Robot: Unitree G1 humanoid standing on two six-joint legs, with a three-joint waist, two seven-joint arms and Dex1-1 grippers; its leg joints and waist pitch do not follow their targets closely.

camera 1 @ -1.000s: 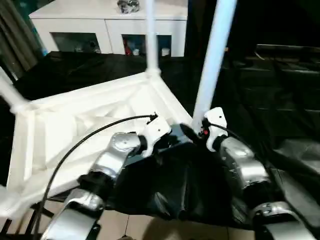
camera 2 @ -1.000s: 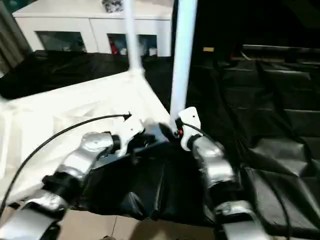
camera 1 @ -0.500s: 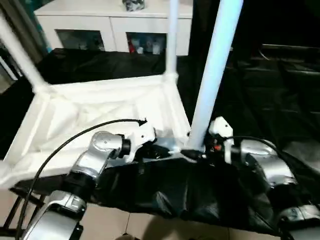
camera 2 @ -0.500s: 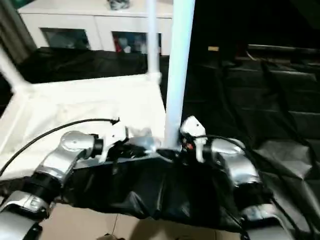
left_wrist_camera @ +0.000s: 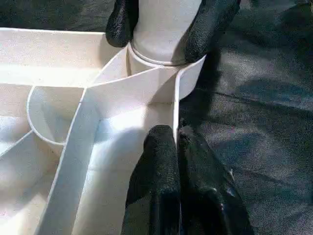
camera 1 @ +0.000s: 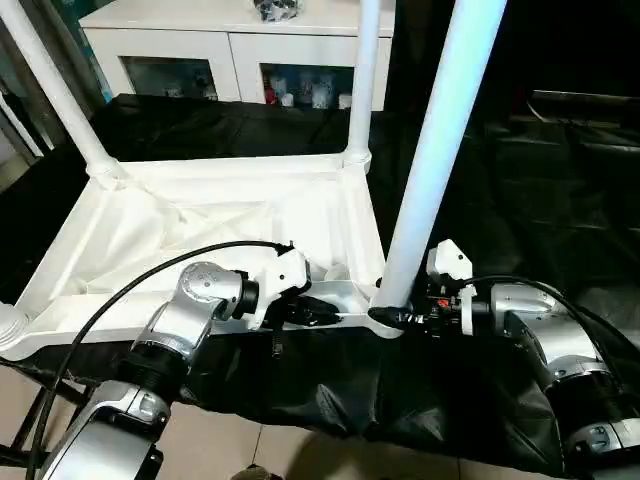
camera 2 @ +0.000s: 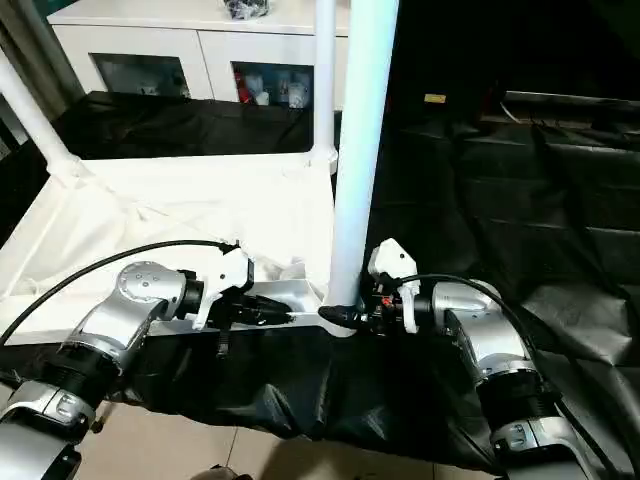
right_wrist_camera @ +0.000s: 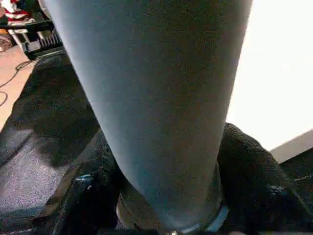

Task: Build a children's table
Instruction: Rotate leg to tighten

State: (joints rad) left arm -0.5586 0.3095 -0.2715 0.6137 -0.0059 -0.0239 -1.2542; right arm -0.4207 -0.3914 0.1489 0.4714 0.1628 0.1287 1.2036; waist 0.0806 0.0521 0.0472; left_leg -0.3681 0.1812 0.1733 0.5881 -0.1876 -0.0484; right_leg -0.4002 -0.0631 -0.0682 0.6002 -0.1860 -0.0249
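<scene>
The children's table top (camera 1: 200, 215) lies ribbed underside up on the black cloth. Three white legs stand in its corner sockets: far left (camera 1: 55, 85), far right (camera 1: 363, 80) and near right (camera 1: 435, 160). The near-left socket (camera 1: 10, 325) shows at the picture's edge. My left gripper (left_wrist_camera: 177, 147) is shut on the thin near rim of the top, just beside the near-right socket (left_wrist_camera: 166, 73). My right gripper (camera 1: 385, 318) grips the base of the near-right leg, one black finger (right_wrist_camera: 249, 186) pressed on each side of it.
A white cabinet with glass doors (camera 1: 240, 50) stands behind the black-draped table (camera 1: 530, 190). The cloth hangs over the near edge above the tiled floor (camera 1: 220, 450). A black cable (camera 1: 120, 300) arcs over my left forearm.
The table top has turned and shifted on the cloth. My right gripper's fingers have closed in on the near-right leg's base. The left gripper keeps its grip on the rim.
</scene>
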